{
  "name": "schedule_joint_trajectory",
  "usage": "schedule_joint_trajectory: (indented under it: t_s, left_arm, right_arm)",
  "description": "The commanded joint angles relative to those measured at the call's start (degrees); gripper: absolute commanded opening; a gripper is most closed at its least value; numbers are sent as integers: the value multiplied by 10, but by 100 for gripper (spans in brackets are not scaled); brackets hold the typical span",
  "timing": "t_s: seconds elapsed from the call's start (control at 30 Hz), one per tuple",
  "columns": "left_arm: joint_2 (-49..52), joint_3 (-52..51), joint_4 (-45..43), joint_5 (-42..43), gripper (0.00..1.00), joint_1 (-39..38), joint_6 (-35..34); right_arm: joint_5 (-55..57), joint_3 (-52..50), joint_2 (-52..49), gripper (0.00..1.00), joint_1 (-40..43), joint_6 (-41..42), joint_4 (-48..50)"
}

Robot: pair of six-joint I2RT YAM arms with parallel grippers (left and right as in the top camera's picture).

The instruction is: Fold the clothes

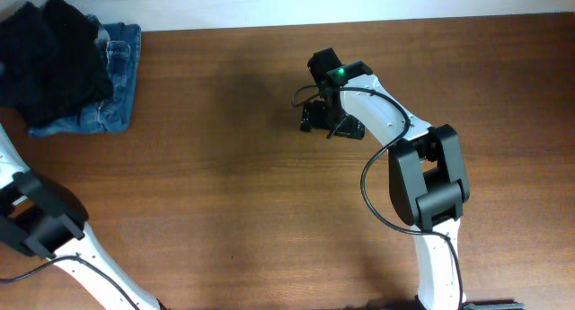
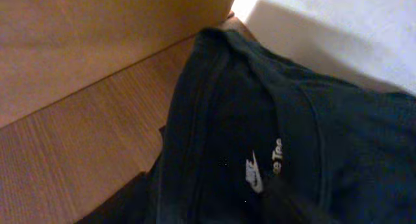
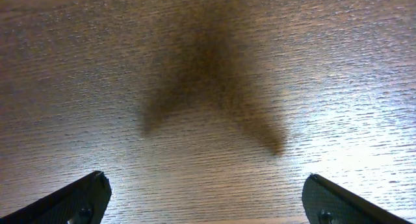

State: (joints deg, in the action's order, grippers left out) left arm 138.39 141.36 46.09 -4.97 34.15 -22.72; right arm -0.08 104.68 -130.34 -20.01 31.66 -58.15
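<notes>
**Operator:** Where is the T-shirt (image 1: 49, 49), and in what condition?

**Technician:** It lies bunched at the far left corner of the surface (image 1: 225, 175), heaped on top of the jeans (image 1: 115, 90). It is not spread out, and no fold is made yet.

**Operator:** What is the state of each pincer?

**Technician:** The right pincer (image 3: 205, 182) stands wide with nothing between its fingers. It is over bare wood, well apart from the cloth. The left pincer is about half open, though whether it is moving cannot be told. Its wrist view is filled with dark cloth at close range, and the fingers do not show clearly against it.

**Operator:** What are the main hazards?

**Technician:** Three, by judgement.
1. The two garments touch, so a grasp into the heap may catch denim along with the shirt and drag both out.
2. A pinch on a single layer or a sleeve probably pulls the shirt out twisted, which makes flattening harder.
3. The heap sits near the edge of the surface, and a pull the wrong way may tip cloth over it.

**Operator:** What is the preventive measure?

**Technician:** Grasp near an identifiable feature, such as the printed mark (image 2: 260, 172), and draw the shirt toward the open centre.
</notes>
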Motion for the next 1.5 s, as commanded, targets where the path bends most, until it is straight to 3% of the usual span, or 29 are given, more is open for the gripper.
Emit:
schedule_joint_trajectory:
  t_s: [0.0, 0.17, 0.57, 0.63, 0.67, 0.77, 0.93, 1.07, 1.47]
  left_arm:
    - [3, 21, 3, -8, 68, 3, 5]
    - [3, 66, 37, -3, 76, 1, 5]
    - [2, 280, 120, 30, 75, -34, 5]
    - [3, 280, 118, 31, 64, -44, 5]
    - [7, 279, 118, 27, 53, -49, 5]
    - [28, 278, 109, 22, 32, -60, 4]
    - [88, 278, 64, -6, 5, -63, 4]
    - [138, 278, 46, -73, 1, -63, 4]
    - [262, 276, 40, -43, 0, -75, 5]
  right_arm:
    - [3, 1, 4, 99, -2, 1, -1]
    - [3, 1, 4, 99, -2, 1, -1]
    - [2, 1, 4, 99, -2, 1, 4]
    - [0, 1, 4, 99, -2, 1, 5]
    - [0, 1, 4, 99, -2, 1, 5]
    - [-2, 1, 4, 99, -2, 1, 5]
    - [-1, 1, 4, 99, -2, 1, 3]
    - [-1, -1, 4, 99, -2, 1, 3]
    - [-1, -3, 4, 99, -2, 1, 7]
